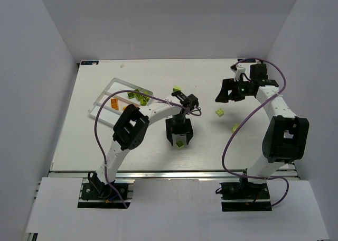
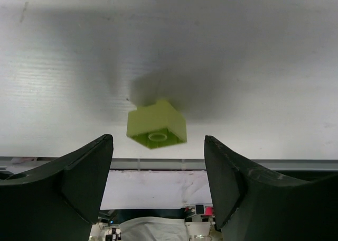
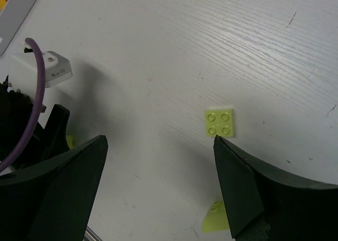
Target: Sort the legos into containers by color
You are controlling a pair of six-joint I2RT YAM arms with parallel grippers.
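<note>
My left gripper [image 1: 177, 137] hangs open over a lime green lego [image 1: 181, 144] near the table's middle. In the left wrist view that lego [image 2: 156, 126] lies tipped, its hollow underside showing, just ahead of the open gripper [image 2: 158, 140] and untouched. My right gripper [image 1: 221, 95] is open and empty at the back right. In the right wrist view a flat lime lego [image 3: 221, 122] lies just past the right fingertip of the open gripper [image 3: 160, 140], and another lime lego [image 3: 215, 221] lies nearer. The clear tray [image 1: 100, 99] holds orange and green legos.
Loose lime legos lie in the top view: a flat lime lego [image 1: 219, 112], another lime lego [image 1: 235, 128] and a third lime lego [image 1: 177, 89]. The left arm's wrist and purple cable [image 3: 29, 109] fill the left of the right wrist view. The table's near edge [image 2: 169, 164] is close behind the left fingers.
</note>
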